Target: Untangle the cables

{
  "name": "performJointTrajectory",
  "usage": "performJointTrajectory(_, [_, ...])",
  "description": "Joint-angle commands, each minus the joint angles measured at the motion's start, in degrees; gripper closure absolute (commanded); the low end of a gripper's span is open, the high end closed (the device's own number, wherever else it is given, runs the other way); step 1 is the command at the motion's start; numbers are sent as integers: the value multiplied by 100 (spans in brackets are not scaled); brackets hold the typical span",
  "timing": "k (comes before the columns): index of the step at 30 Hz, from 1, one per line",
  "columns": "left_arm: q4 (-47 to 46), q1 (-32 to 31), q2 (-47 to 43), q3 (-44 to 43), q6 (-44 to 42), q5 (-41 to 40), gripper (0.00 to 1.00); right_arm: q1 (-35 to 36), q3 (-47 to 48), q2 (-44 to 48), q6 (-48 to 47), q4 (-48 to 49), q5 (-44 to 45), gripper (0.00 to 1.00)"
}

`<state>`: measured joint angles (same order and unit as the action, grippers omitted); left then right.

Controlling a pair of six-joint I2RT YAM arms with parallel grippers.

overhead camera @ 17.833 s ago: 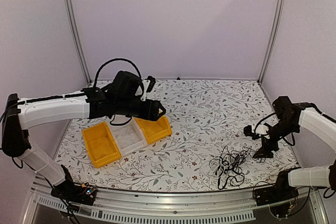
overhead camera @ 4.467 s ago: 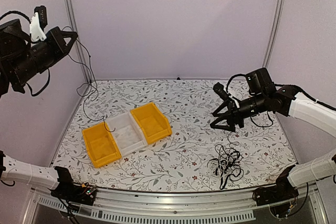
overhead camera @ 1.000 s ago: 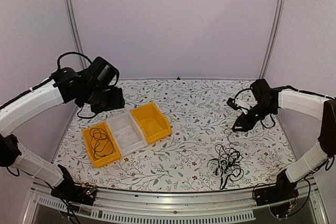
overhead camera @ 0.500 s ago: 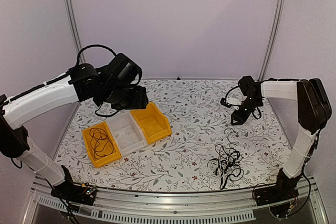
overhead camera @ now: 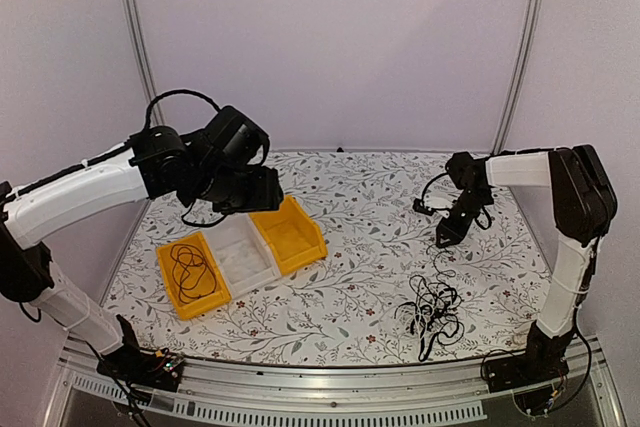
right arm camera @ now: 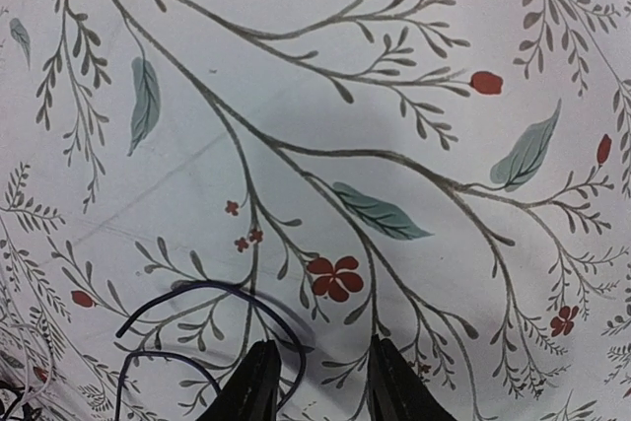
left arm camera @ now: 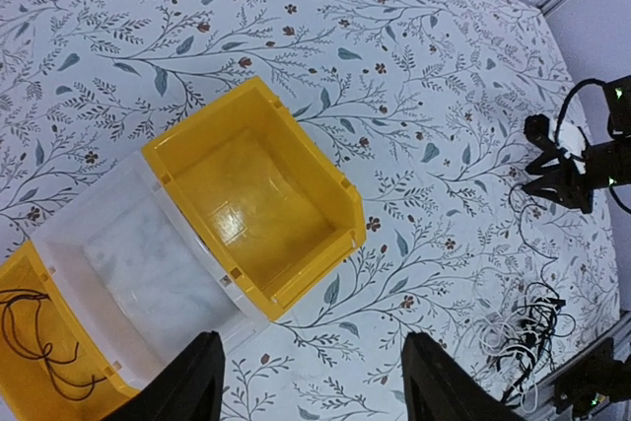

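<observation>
One cable (overhead camera: 188,265) lies in the leftmost yellow bin (overhead camera: 172,292) and the tangle (overhead camera: 435,312) sits near-right on the table (overhead camera: 350,247), so slide your right gripper (right arm camera: 317,382), jaws apart and empty, over the stray loop (right arm camera: 202,285) beside it before closing; your left gripper (left arm camera: 315,382) hangs apart, empty.

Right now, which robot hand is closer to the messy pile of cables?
Right. The right gripper hangs just beyond the cable pile. The left gripper is far off to the left, above the yellow bin.
</observation>
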<state>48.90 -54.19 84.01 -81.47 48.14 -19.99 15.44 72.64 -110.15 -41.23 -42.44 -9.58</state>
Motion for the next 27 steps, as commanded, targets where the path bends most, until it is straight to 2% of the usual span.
performJointTrajectory(1, [-57, -84, -209, 95, 112, -55, 35, 76, 71, -191, -157, -178, -88, 67])
performJointTrajectory(5, [-69, -83, -221, 104, 156, -106, 35, 93, -6, -355, -153, -119, 24, 76])
performJointTrajectory(8, [-216, -87, -203, 155, 142, -114, 36, 131, -120, -382, -177, 28, 148, 97])
performJointTrajectory(9, [-302, -83, -178, 165, 125, -107, 36, 146, -127, -376, -180, 19, 165, 100])
performJointTrajectory(12, [-666, -84, -17, 94, -90, -8, 35, 167, -19, -205, -133, -142, 41, 100])
performJointTrajectory(15, [-1332, -87, 215, -27, -615, 288, 34, 158, 396, 410, -9, -554, -351, 100])
performJointTrajectory(19, [-2763, -92, 344, 131, -1209, 802, 31, 165, 1195, 1368, 175, -1228, -1173, 100])
performJointTrajectory(27, [-5087, -368, 980, -159, -2583, 1941, 27, 185, 2179, 2256, 660, -1804, -2799, 100])
